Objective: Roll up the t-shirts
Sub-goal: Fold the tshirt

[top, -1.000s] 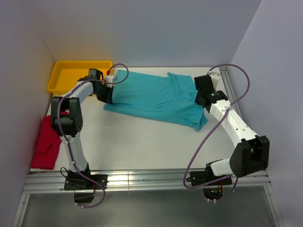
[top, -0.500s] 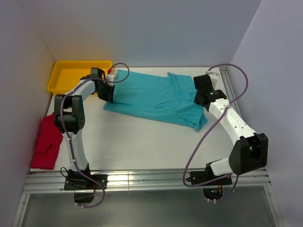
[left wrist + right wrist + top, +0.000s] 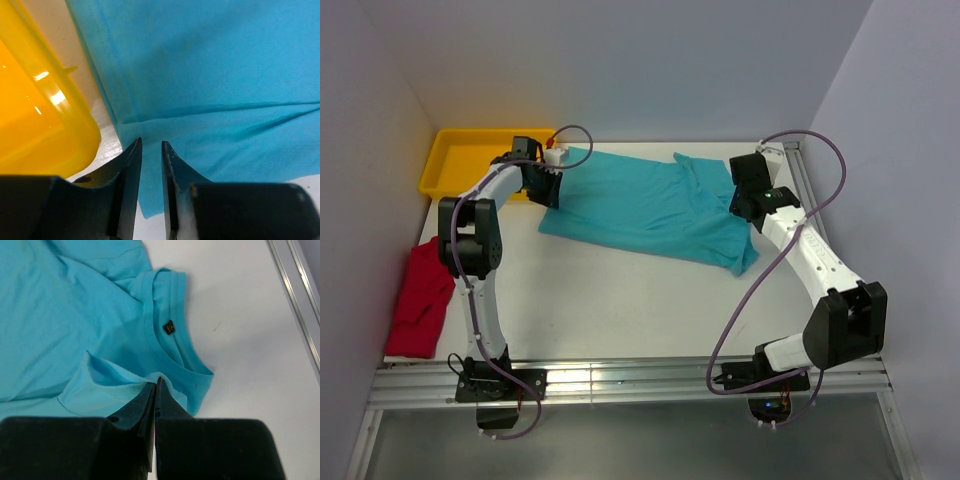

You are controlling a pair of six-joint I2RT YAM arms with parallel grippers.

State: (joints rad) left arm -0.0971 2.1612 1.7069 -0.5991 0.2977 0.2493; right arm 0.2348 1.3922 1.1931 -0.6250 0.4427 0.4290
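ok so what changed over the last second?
The left gripper slid a little farther back along the edge of the teal shirt, toward the yellow tray. Its jaws eased apart, seemingly letting the fabric go. The right gripper nudged slightly back, jaws shut on a fold by the collar. Teal shirt, red shirt and yellow tray stayed put.

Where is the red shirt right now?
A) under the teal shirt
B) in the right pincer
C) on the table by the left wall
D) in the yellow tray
C: the red shirt lies crumpled on the table at its left edge, apart from the tray and the teal shirt.
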